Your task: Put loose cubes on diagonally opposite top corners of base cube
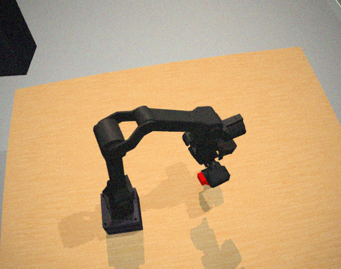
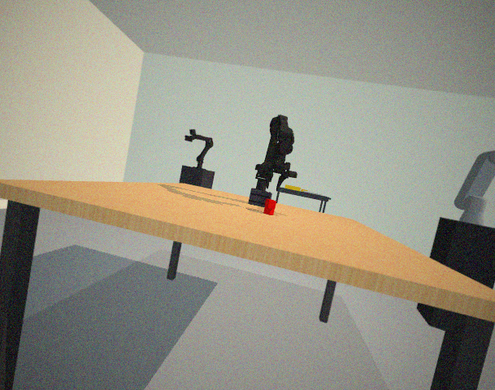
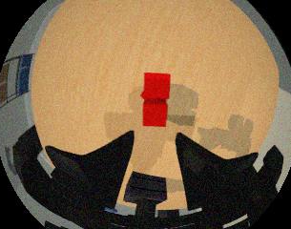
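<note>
Red cubes (image 3: 156, 98): wrist view shows two red faces, one just beyond the other, touching or nearly so. Which is the base and which is loose, cannot tell. Exterior view shows one red block shape (image 2: 270, 206) standing on the counter (image 2: 197, 218), near the arm's foot. From the top view only a red corner (image 1: 202, 177) shows, at the left of the arm's head.

Gripper (image 3: 155, 136) hangs above the stack. Fingers are released, part spread, nothing between them, tips apart from the red.

Step in hand, by my reading: backing off after a placement. To do it well:
- lift straight up, no sideways drift until the tips are well above the top face
- hold the spread as it is; closing now could nip a cube edge
- go slow, since a corner-capping cube overhangs and a brush would tip it

No other loose cube in sight on the counter.
</note>
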Robot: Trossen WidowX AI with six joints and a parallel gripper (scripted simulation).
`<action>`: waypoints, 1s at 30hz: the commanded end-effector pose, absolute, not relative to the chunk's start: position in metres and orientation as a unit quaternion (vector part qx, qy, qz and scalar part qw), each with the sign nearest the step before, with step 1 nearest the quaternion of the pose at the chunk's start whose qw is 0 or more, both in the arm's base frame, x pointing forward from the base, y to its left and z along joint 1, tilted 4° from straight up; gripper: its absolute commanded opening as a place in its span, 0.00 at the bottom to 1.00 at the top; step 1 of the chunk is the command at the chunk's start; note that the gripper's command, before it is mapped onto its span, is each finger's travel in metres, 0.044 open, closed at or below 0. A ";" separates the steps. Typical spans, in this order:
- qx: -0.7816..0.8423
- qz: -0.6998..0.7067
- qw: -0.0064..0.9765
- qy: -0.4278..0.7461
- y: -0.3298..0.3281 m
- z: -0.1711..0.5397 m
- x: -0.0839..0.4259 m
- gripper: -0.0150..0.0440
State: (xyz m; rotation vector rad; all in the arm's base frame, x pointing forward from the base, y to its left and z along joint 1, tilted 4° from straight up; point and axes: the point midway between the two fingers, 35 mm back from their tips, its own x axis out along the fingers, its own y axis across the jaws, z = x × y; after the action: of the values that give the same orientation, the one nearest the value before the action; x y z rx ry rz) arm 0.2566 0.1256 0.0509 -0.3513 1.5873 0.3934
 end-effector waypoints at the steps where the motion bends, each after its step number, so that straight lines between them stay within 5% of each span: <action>1: -0.157 0.178 0.674 0.700 0.126 0.055 0.258 0.60; 3: -0.157 0.178 0.674 0.700 0.126 0.055 0.258 0.60; 11: -0.156 0.175 0.671 0.703 0.126 0.061 0.258 0.93; 22: -0.155 0.174 0.668 0.706 0.128 0.062 0.256 0.93; 30: -0.152 0.178 0.668 0.706 0.233 0.070 0.214 0.93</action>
State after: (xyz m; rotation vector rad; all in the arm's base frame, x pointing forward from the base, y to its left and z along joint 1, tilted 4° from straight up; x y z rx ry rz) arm 0.2345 0.1960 0.0681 -0.3445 1.5869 0.3896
